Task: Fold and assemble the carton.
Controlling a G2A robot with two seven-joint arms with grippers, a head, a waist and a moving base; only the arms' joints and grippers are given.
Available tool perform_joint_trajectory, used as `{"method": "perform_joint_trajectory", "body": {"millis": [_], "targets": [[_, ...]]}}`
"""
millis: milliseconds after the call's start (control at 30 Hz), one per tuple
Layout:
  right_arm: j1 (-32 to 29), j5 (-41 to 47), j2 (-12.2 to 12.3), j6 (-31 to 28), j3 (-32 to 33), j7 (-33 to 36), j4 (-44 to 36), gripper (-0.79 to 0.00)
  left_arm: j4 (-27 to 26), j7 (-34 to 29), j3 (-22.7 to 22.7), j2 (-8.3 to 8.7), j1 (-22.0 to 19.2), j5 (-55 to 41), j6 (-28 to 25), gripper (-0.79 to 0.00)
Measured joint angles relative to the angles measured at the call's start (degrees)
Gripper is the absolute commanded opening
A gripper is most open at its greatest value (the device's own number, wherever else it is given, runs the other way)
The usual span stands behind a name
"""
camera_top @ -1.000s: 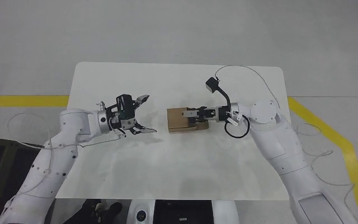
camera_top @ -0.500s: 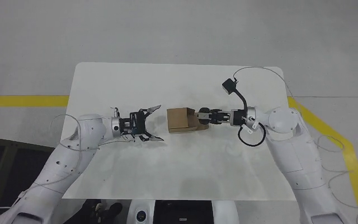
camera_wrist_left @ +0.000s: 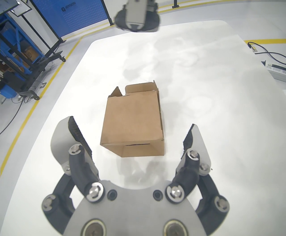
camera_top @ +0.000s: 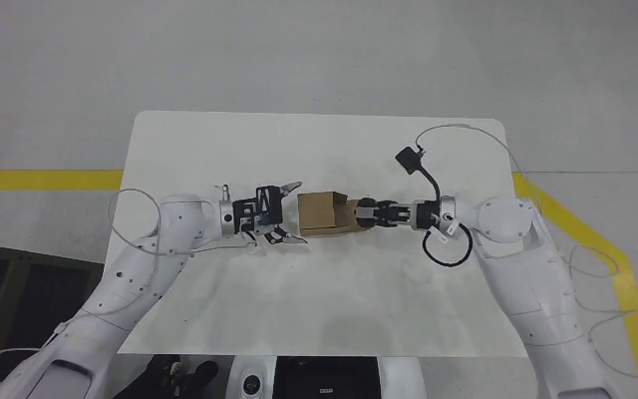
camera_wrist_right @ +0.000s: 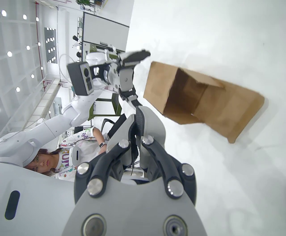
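The brown carton [camera_top: 321,212] lies on its side at the middle of the white table [camera_top: 199,140]. In the left wrist view the carton [camera_wrist_left: 134,125] turns a closed end with a slot toward me, its flaps at the far end. In the right wrist view the carton [camera_wrist_right: 201,100] shows an open end with a loose flap. My left gripper [camera_top: 291,212] is open, level with the carton's left end, fingers [camera_wrist_left: 73,131] wider than the box and apart from it. Just off the carton's right end is my right gripper [camera_top: 359,212], shut and empty, its fingertips [camera_wrist_right: 138,111] short of the opening.
Bare tabletop surrounds the carton on all sides. A black cable [camera_top: 439,249] loops from the right wrist over the table. The right gripper [camera_wrist_left: 136,13] hangs beyond the carton in the left wrist view. Yellow floor tape [camera_top: 60,180] runs beside the table.
My left gripper has travelled right across the table up to the carton's left end, staying open. The right gripper has drawn back from over the carton to its right end.
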Motion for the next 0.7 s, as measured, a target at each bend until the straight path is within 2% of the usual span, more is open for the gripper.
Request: {"method": "perform_joint_trajectory", "body": {"millis": [200,333,700], "targets": [[-0.99,-1.18,0.36,6.18,-1.91,2.86,0.97,-0.785,2.15,-5.66,2.02,-1.53,-2.35,-5.04,-0.01,0.0],[-0.58,-3.16,0.35,8.45,-3.48,1.37,2.65,-0.785,3.47,-6.69,2.73,-2.05,-3.05,-6.15,-0.11,0.0],[3.84,-2.95,-1.19,4.92,-9.53,-5.88,10.15,-0.785,5.04,-6.88,3.31,-2.72,-3.4,-6.8,-0.18,0.0]]}}
